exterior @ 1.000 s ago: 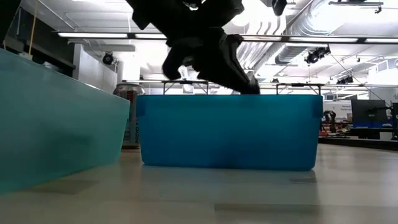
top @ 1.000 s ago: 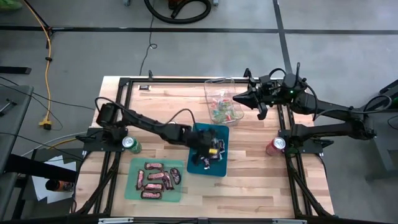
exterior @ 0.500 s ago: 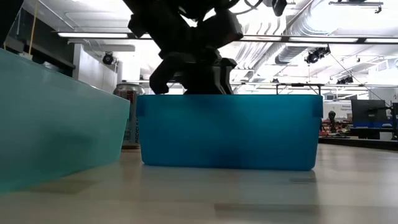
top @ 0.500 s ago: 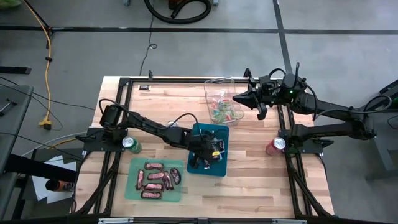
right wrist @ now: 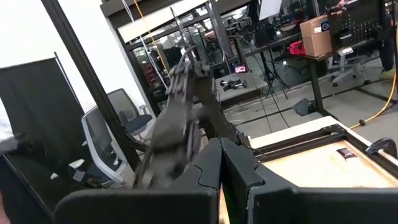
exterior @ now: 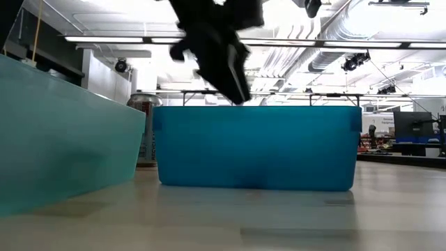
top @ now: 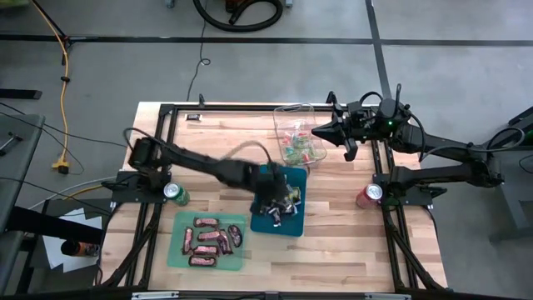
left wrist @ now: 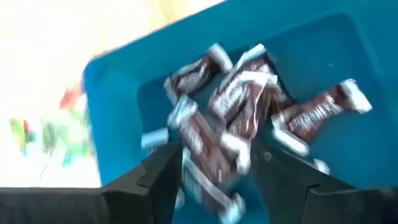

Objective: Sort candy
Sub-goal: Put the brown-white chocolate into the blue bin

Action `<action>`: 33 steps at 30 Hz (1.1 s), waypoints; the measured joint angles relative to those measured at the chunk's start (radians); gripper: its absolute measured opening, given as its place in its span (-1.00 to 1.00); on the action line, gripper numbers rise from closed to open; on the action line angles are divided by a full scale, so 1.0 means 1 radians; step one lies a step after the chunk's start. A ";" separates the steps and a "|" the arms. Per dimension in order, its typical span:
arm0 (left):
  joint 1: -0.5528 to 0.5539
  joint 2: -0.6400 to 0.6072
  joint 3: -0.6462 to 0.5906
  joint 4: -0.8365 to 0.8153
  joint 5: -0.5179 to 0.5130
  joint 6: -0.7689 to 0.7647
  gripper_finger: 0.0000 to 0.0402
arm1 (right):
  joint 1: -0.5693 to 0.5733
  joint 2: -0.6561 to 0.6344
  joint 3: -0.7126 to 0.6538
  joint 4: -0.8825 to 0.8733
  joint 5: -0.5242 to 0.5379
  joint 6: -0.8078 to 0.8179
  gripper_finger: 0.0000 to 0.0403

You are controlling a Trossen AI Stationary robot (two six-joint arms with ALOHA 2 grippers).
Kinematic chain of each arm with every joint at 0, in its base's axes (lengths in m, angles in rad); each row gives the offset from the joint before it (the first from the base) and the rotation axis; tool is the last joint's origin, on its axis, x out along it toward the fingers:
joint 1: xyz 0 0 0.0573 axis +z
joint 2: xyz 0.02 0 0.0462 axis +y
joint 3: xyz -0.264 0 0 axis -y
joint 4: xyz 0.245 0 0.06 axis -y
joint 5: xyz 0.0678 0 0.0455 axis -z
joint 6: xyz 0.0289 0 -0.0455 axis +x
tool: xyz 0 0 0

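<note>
**Left gripper open over the blue bin**

The left gripper (top: 275, 198) hangs above the blue bin (top: 296, 223), inside its rim as seen from above. In the low view its fingertips reach down to the bin's top edge, with no clear gap between the two. Its jaws stand apart with nothing between them. In the left wrist view, dark silver-ended candies (left wrist: 249, 106) lie loose on the bin floor just beyond the fingers (left wrist: 158, 177), several piled against each other; whether any fingertip touches one cannot be told.

Just beside the gripper, toward the left arm's base, sits the teal tray (top: 176, 250) holding red-brown bars (top: 208, 239), its edge close to the blue bin's. Beyond the gripper, a clear tub (top: 285, 114) holds small bright sweets (top: 298, 150).

A green can (top: 174, 192) stands by the left base and a red can (top: 369, 194) by the right.

The right gripper (top: 316, 132) waits at the clear tub's far side, fingers closed together, holding nothing.
</note>
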 joint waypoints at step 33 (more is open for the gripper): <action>0.209 -0.975 -0.933 1.163 0.111 -0.706 -0.99 | 0.000 0.002 0.000 0.008 0.125 -0.032 -1.00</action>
